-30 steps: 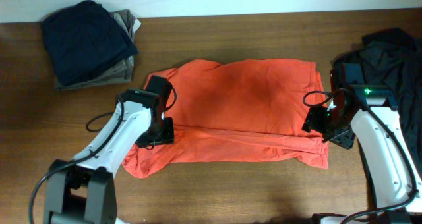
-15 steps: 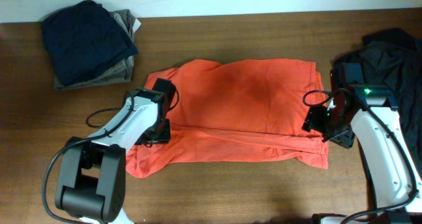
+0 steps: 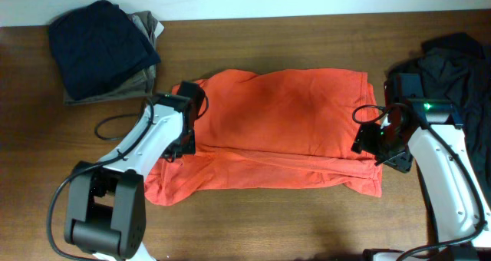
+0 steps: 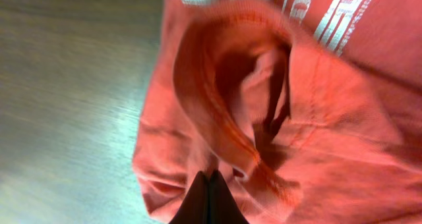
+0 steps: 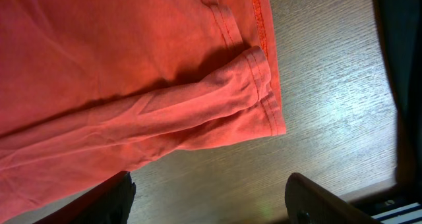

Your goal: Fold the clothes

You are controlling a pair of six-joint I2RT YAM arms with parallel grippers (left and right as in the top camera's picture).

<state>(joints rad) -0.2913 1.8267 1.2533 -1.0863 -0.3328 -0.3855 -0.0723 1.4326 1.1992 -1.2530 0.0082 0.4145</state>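
Note:
The clothes [image 3: 284, 123], an orange-red T-shirt, lie spread across the middle of the table with the lower edge folded over. In the left wrist view the shirt [image 4: 330, 118] shows white lettering [image 4: 330, 13] at the top and a bunched sleeve. My left gripper [image 3: 182, 142] is at the shirt's left end. Its jaws [image 4: 210, 184] are pressed together, and their tips pinch puckered fabric by the sleeve fold. My right gripper [image 3: 376, 142] hovers at the shirt's right end, open [image 5: 211, 204], with bare wood between its fingers. The shirt's hemmed corner [image 5: 264, 85] lies just ahead of it.
A folded dark navy and tan stack [image 3: 103, 50] sits at the back left. A dark crumpled garment [image 3: 453, 57] lies at the back right beside the right arm, and its edge [image 5: 402, 53] shows in the right wrist view. Bare wood [image 3: 268, 215] runs along the front.
My left gripper has slid toward the back along the shirt's left edge and gone from open to shut on the fabric. The right arm has not moved.

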